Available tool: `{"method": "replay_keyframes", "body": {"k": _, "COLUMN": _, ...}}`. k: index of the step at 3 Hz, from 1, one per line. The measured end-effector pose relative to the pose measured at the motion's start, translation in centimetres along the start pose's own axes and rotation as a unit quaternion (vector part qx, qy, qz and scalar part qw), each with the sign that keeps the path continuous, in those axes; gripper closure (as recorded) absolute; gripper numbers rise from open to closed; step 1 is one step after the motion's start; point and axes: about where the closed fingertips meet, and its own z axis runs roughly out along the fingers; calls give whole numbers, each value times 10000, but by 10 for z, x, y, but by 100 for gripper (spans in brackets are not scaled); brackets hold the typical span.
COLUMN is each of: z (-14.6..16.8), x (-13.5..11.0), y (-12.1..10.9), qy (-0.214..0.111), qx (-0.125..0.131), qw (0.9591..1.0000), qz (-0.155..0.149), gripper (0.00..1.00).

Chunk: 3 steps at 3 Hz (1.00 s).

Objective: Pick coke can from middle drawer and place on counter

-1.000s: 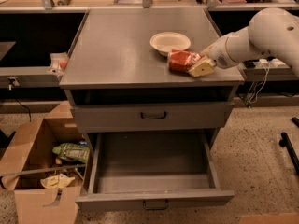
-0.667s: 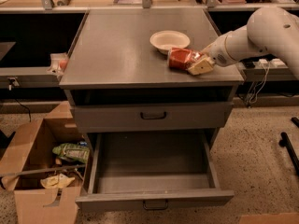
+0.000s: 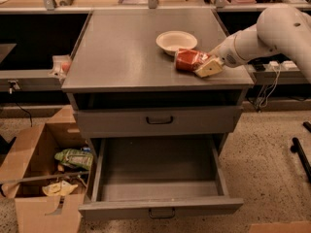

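**Can held at the worktop's right edge, scene almost unchanged**

The hand (image 3: pixel 203 66) is at the front right of the worktop (image 3: pixel 121 52), pinching the coke can (image 3: pixel 187 59). One tan finger (image 3: pixel 210 68) presses against the can's right end; the other is hidden behind the can. The can lies on its side, long axis running left to right, low over the grey surface. Whether it rests on the metal or hangs just above it cannot be told. The white arm (image 3: pixel 272 30) reaches in from the right edge of the view and slopes down to the hand.

Just behind the can, and close to touching it, sits the white bowl (image 3: pixel 177 41), upright on the worktop.

Set against the picture a second ago, very little differs. The hand keeps the same grip, the can has the same sideways lie beside the bowl, and the arm has the same bend. The bowl has slid slightly back; the cabinet has not shifted.

Below the worktop, the upper drawer front (image 3: pixel 159 120) is closed. Under it the middle drawer (image 3: pixel 160 166) stands pulled far out, as before, its dark floor in plain view. To the cabinet's left, on the speckled floor, an open cardboard box (image 3: pixel 29 178) holds crumpled packets.
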Motion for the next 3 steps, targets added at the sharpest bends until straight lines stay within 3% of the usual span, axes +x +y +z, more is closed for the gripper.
{"method": "replay_keyframes", "body": {"k": 1, "z": -1, "x": -8, "y": -17, "qy": -147, "qx": 77, "qw": 9998, "qz": 57, "gripper": 100}}
{"method": "replay_keyframes", "body": {"k": 2, "z": -6, "x": -14, "y": -25, "qy": -214, "qx": 156, "qw": 9996, "qz": 64, "gripper": 81}}
{"method": "replay_keyframes", "body": {"k": 3, "z": -6, "x": -14, "y": -25, "qy": -214, "qx": 155, "qw": 9996, "qz": 64, "gripper": 50}}
